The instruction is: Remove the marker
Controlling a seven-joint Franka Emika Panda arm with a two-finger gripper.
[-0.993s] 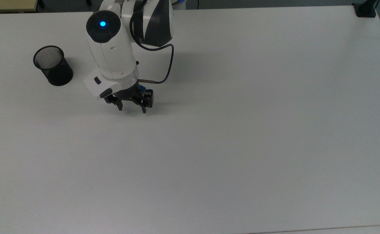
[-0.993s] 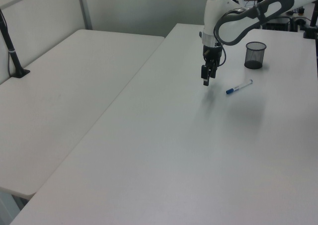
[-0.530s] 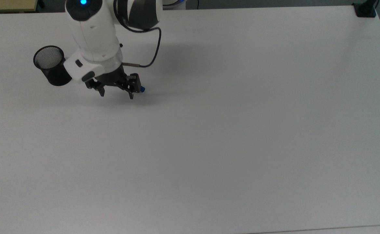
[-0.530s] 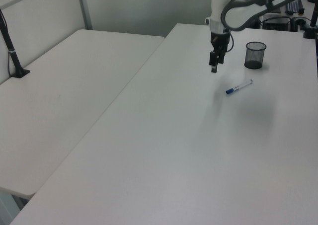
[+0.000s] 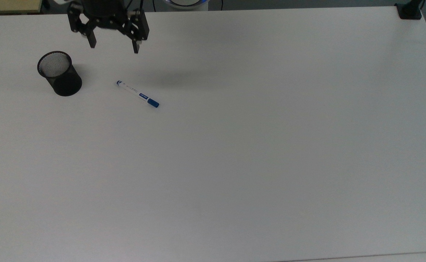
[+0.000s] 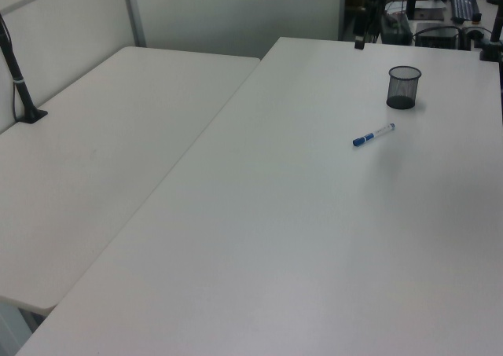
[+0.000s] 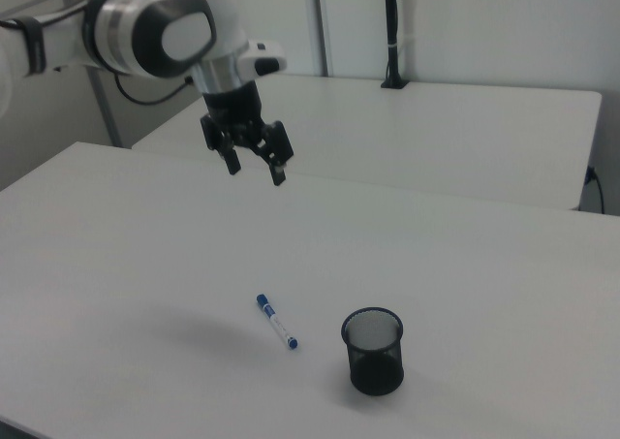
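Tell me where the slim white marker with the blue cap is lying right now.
The slim white marker with the blue cap lies flat on the white table, apart from the black mesh cup, on the cup's right in the top view.

Bare table [image 5: 271,163] all around marker [image 5: 137,94], mesh cup [image 5: 59,74] standing near, seemingly apart.

gripper [image 5: 113,48] higher, apparently farther back

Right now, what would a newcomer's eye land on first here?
Probably the marker, lying flat on the bare white table, apart from the upright black mesh cup on the top view's left. Next, the open gripper, empty and high above the table.
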